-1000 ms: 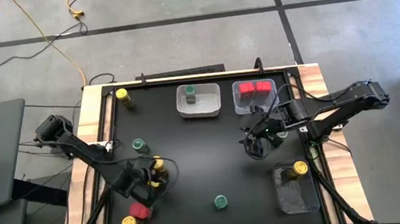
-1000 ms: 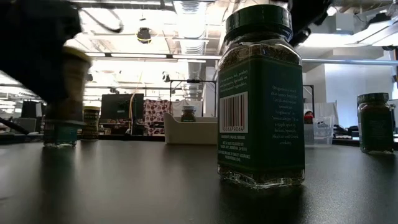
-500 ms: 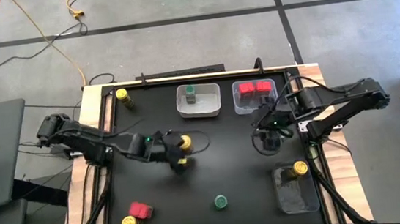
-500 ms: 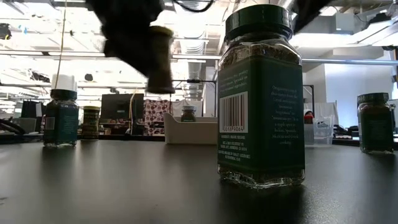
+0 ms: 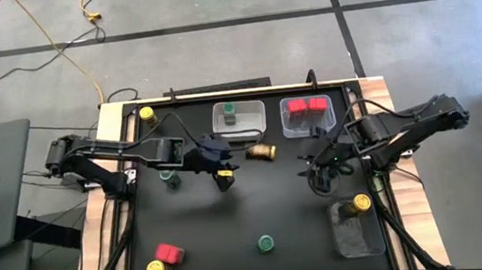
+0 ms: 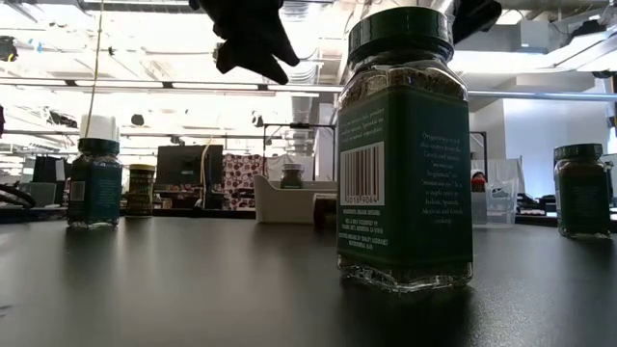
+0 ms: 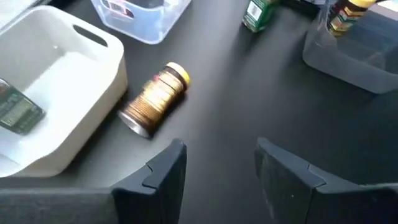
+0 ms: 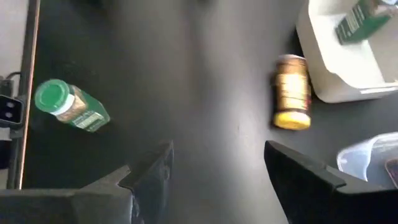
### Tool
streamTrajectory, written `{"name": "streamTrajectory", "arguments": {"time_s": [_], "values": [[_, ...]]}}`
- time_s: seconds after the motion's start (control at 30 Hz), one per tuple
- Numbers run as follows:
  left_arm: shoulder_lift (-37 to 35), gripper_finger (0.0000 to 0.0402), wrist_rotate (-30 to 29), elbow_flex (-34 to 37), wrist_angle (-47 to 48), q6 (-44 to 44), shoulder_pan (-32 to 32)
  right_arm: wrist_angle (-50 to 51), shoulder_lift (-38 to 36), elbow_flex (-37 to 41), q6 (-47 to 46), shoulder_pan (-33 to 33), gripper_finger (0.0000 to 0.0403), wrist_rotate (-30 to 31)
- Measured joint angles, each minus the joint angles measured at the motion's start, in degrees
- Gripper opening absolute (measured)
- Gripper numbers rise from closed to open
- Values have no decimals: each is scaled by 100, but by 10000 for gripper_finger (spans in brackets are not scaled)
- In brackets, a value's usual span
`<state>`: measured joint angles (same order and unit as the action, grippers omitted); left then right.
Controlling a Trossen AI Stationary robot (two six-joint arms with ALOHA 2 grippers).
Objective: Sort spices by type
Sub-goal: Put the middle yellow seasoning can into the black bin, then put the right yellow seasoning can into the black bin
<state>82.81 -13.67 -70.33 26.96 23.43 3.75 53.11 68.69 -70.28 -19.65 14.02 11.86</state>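
Left pincer [image 5: 224,180] open, empty, above surface [image 5: 231,216]. One yellow-lidded jar [image 5: 263,151] lies on its side just beside white bin [image 5: 218,124]. Right pincer [image 5: 320,170] open, empty. High view count: 4 yellow-lidded jars [image 5: 155,269], 4 green-lidded jars [image 5: 168,176], 3 red boxes [image 5: 169,253]. Nearest green jar [image 6: 405,145] shows a barcode; its text is unreadable.

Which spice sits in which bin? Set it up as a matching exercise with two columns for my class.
Column one:
1. white plastic bin
2. clear plastic bin beside the white one
3. clear plastic bin standing alone on the right arm's side

Column two:
a. one round yellow-lidded jar
b. one green-lidded jar
c. two red boxy containers

Pairs: 1-b, 2-c, 3-a
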Motion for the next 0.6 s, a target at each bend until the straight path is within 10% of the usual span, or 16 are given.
{"name": "streamTrajectory", "arguments": {"time_s": [0.6], "values": [[0,177,-9,-12,101,643,0,-62,-2,717,-270,-365,281,9]]}}
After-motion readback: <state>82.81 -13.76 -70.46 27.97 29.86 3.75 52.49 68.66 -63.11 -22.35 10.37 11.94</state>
